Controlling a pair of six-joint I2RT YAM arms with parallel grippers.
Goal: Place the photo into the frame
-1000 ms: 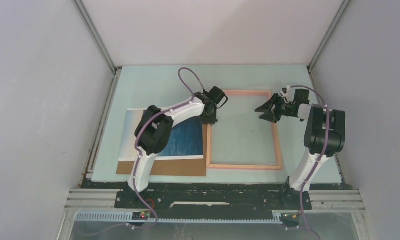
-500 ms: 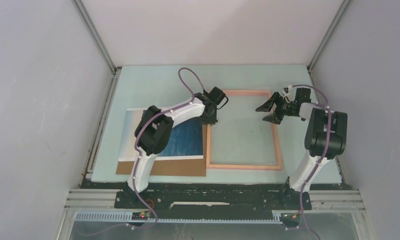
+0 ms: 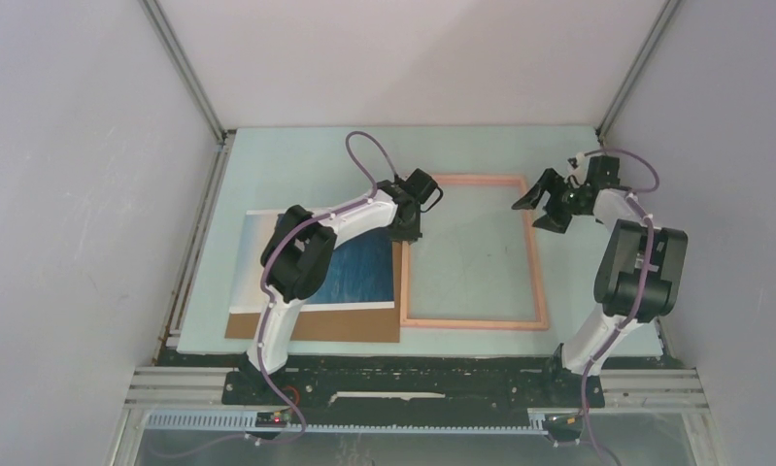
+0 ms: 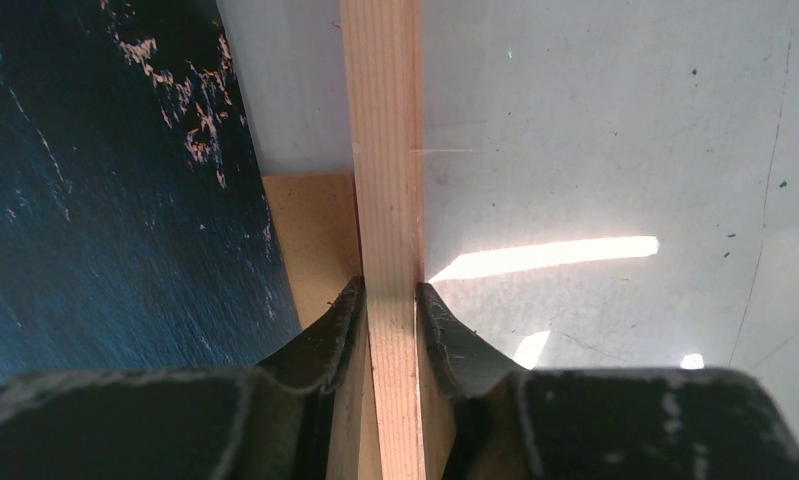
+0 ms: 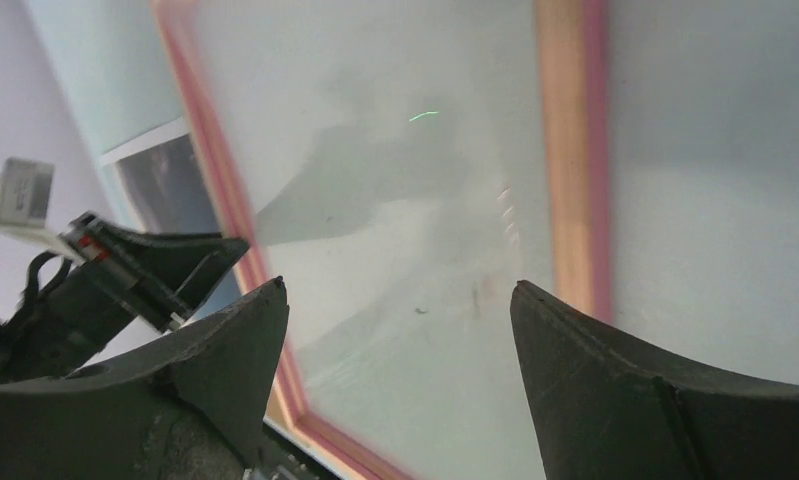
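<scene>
The frame point(image 3: 473, 323) lies flat on the table point(image 3: 296, 165), right of the middle, its near rail close to the near edge. The photo point(image 3: 364, 272) lies just beside the frame's left rail, face up on a brown cardboard sheet point(image 3: 354, 325) that shows along the photo's near side.

The left jaws pinch the frame's left rail point(image 4: 385, 150) around the middle of its length, one on each side of the wood, square to it. The right jaws are spread wide and hang above the far end of the right rail point(image 5: 570, 150), touching nothing.

The step in hand looks like letting go of the frame, which stays beside the photo, and drawing the arms away. To do it well, the right jaws should stay clear of the right rail as they draw away. The left jaws should then open and come off the rail, leaving the frame lying where it is.
</scene>
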